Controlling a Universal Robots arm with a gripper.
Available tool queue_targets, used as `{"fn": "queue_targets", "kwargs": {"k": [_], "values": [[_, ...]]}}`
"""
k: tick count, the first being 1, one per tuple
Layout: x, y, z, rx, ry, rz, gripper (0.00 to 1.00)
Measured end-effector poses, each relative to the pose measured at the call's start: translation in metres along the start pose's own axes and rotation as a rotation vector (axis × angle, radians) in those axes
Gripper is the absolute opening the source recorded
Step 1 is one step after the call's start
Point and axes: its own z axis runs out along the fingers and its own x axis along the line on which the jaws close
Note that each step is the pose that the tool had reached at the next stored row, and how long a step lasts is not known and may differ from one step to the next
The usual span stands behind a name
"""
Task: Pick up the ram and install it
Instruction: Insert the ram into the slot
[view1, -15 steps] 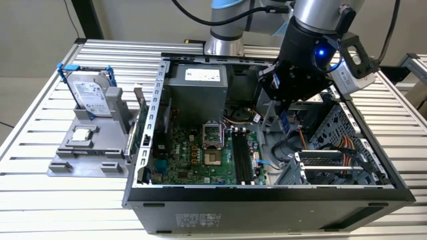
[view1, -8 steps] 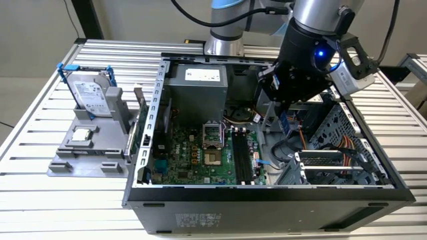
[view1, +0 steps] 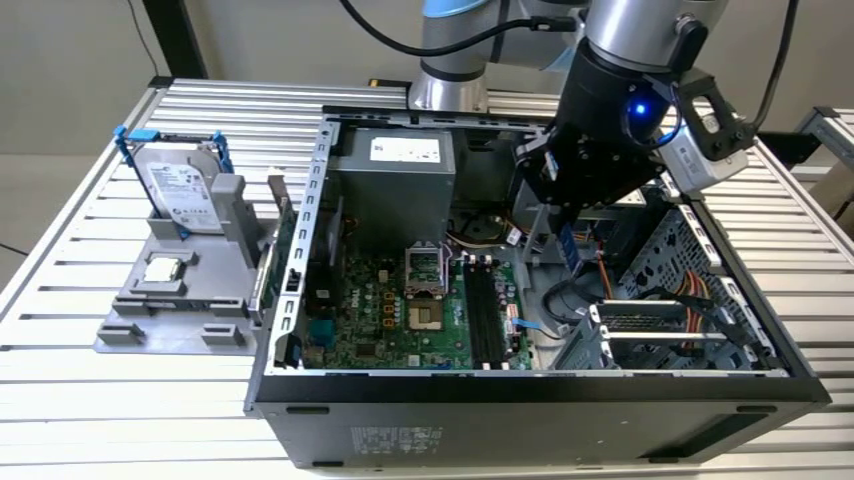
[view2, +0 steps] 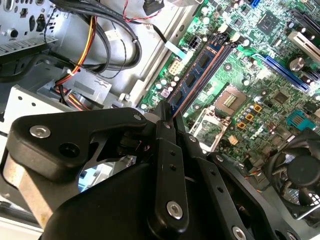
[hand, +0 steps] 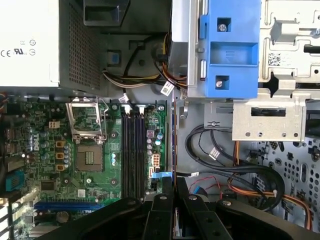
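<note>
Holding the ram (view1: 573, 250) level: a thin dark blue stick, long side running horizontally below the fingers (view2: 167, 150). Closed tight on its upper edge, one on each flat face, nothing else in the grip. Seen lengthwise in the second wrist view, with a row of dark chips along one face.

Hanging inside the open computer case (view1: 534, 405), touching nothing below. Not yet seated. Just beside the green motherboard (view1: 380, 320), to the exterior view's right of the long black slots (view1: 483, 318) rather than over them. Lying parallel to them in the first wrist view, past the board's edge.

Beside the slots, on the exterior view's left, the square processor socket (view1: 424, 272) with its metal frame. Behind that, at the far end of the case, the grey power supply box (view1: 394, 180). On the exterior view's right, a perforated metal drive cage (view1: 667, 255), with orange, yellow and black cables (hand: 260, 187) beside it. Beyond the socket in the second wrist view, a round black fan (view2: 300, 175).

Outside the case, well apart on the exterior view's left, a grey holder (view1: 147, 330) on the slatted metal surface (view1: 80, 400). Standing upright in it, a silver hard drive (view1: 180, 195) in a blue frame. Lying flat just in front, a small square silver chip (view1: 163, 268).
</note>
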Motion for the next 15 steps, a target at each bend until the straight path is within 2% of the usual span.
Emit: {"fn": "queue_targets", "kwargs": {"k": [12, 15], "values": [[0.0007, 0.0001, 0.0055, 0.0001, 0.0000, 0.003, 0.00], [0.0044, 0.0001, 0.0076, 0.0000, -0.0041, 0.004, 0.00]]}}
